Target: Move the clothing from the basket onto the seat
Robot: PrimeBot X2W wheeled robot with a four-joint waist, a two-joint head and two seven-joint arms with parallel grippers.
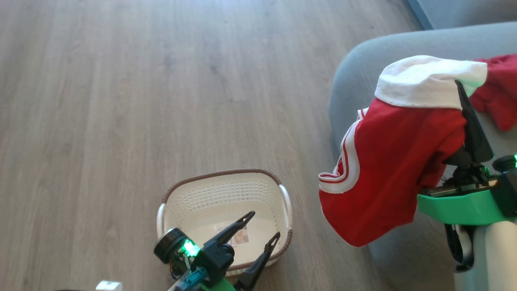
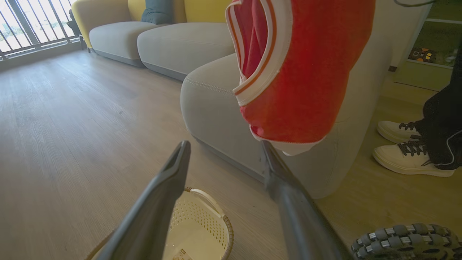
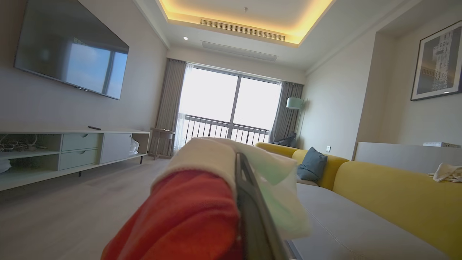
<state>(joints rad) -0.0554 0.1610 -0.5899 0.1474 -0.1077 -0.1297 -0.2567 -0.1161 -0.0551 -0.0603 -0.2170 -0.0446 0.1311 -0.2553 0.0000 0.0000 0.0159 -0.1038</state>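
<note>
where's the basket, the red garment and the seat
basket (image 1: pixel 226 194): head view, perforated back wall
red garment (image 1: pixel 387 161): head view, hanging red panel
seat (image 1: pixel 355 64): head view, bare rounded grey corner

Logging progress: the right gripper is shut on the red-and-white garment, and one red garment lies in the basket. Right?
Not quite. The head view shows the basket holding only its sticker; that red garment lies on the seat. The right gripper is indeed shut on the red-and-white garment.
</note>
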